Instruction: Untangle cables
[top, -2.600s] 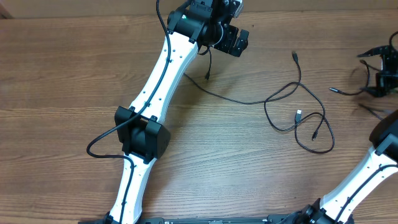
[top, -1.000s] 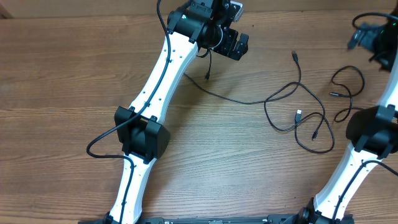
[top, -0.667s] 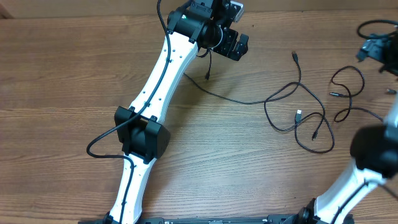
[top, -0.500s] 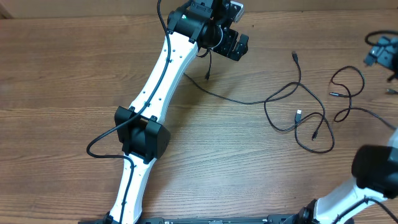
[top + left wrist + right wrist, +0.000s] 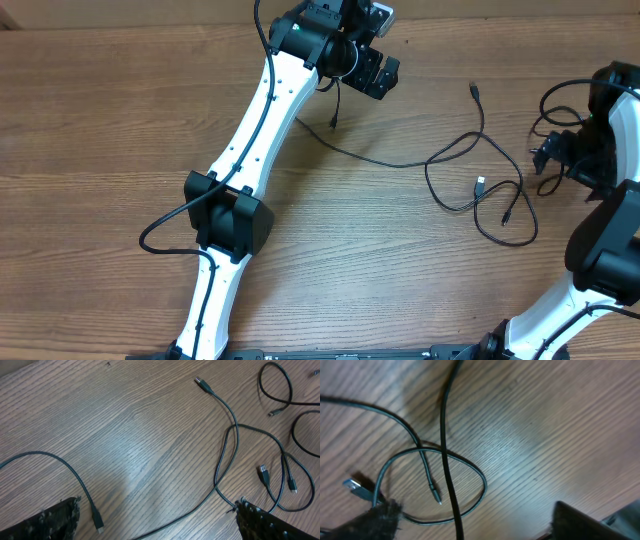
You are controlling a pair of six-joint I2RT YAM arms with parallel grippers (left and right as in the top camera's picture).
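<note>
While the right gripper (image 5: pixel 472 509) hangs spread over the cables (image 5: pixel 443 435), the left gripper (image 5: pixel 155 507) gapes empty; fingers (image 5: pixel 580 521) mostly cropped.

Looks like a robotics lab bench. A wood-grain table (image 5: pixel 90 120) fills every view. Two white-and-black arms, left arm (image 5: pixel 255 130) and right arm (image 5: pixel 605 250), reach in from its near edge. Thin black cables (image 5: pixel 470 180) lie loose across the tabletop.
</note>
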